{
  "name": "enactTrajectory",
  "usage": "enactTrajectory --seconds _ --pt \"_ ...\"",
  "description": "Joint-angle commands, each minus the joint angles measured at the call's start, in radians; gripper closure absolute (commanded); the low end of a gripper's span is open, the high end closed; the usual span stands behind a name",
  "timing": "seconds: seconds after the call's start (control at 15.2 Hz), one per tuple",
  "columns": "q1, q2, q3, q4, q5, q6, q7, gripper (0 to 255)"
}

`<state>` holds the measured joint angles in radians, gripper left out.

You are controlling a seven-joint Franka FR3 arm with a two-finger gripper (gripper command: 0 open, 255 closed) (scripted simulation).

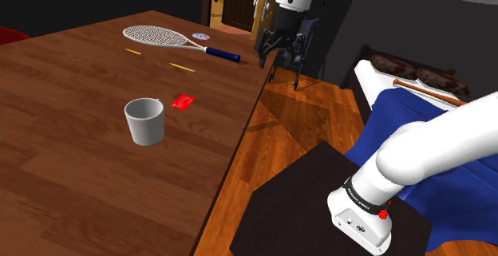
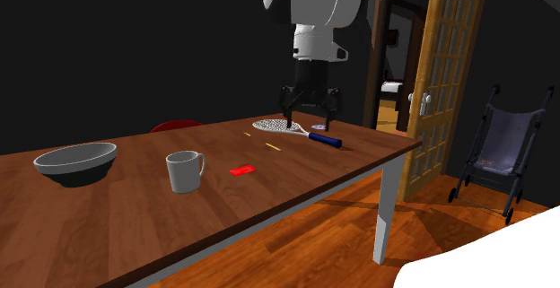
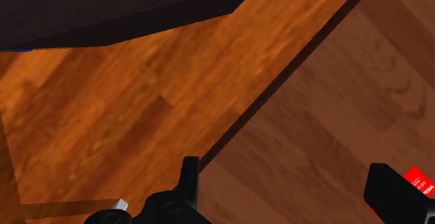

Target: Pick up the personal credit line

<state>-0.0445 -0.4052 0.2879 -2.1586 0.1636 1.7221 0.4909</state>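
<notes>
A small red card (image 1: 184, 101) lies flat on the brown wooden table (image 1: 72, 95), just beside a grey mug (image 1: 145, 121). From the second exterior view the red card (image 2: 242, 170) sits to the right of the mug (image 2: 184, 170). My black gripper (image 1: 279, 51) hangs open well above the table's edge, nothing between its fingers, far from the card. In the second exterior view the gripper (image 2: 310, 116) hovers above the racket. In the wrist view the gripper (image 3: 289, 188) looks down on the table edge and floor, and a corner of the red card (image 3: 418, 183) peeks past one finger (image 3: 389, 191).
A tennis racket (image 1: 179, 41) with a blue grip, two yellow pencils (image 1: 182, 68) and a small disc (image 1: 200, 36) lie at the table's far end. A dark bowl (image 2: 77, 163) stands to the left of the mug in the second exterior view. A stroller (image 2: 503, 152) and a bed (image 1: 399, 111) stand off the table.
</notes>
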Motion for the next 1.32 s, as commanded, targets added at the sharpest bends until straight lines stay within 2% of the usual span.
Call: enactTrajectory --seconds 0.0,0.59,1.25 --pt "-0.001 0.075 0.027 0.034 0.027 0.016 0.076 0" --pt "0.015 0.428 0.102 0.241 0.108 0.079 0.377 0" --pt "0.083 0.840 0.110 0.561 0.178 0.135 0.655 0"
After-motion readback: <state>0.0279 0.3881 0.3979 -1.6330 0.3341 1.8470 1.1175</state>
